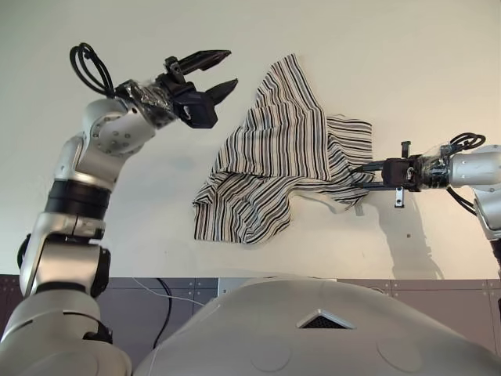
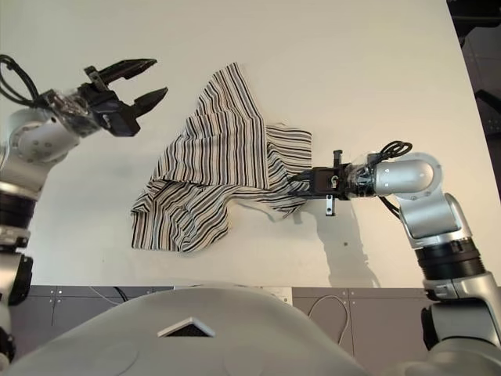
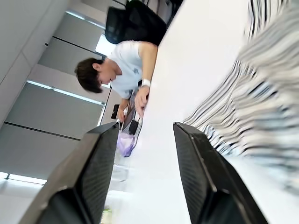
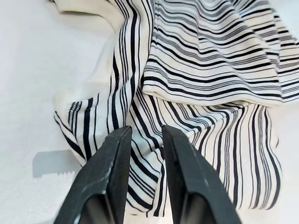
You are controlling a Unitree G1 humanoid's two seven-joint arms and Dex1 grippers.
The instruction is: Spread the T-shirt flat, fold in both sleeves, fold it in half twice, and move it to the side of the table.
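Note:
A black-and-white striped T-shirt (image 1: 274,157) lies crumpled and partly doubled over itself in the middle of the white table (image 1: 391,47). My left gripper (image 1: 232,67) hangs open above the table, up and to the left of the shirt, with nothing between its fingers (image 3: 205,177). From the right side my right gripper (image 2: 291,180) comes in low, its fingers (image 4: 117,158) part open around the shirt's right-hand edge (image 4: 147,116). That edge lies on the table.
Bare table surface surrounds the shirt on all sides, widest on the left and at the back. The table's front edge (image 1: 156,274) runs just before my body, and its right edge (image 2: 470,70) shows in the right eye view.

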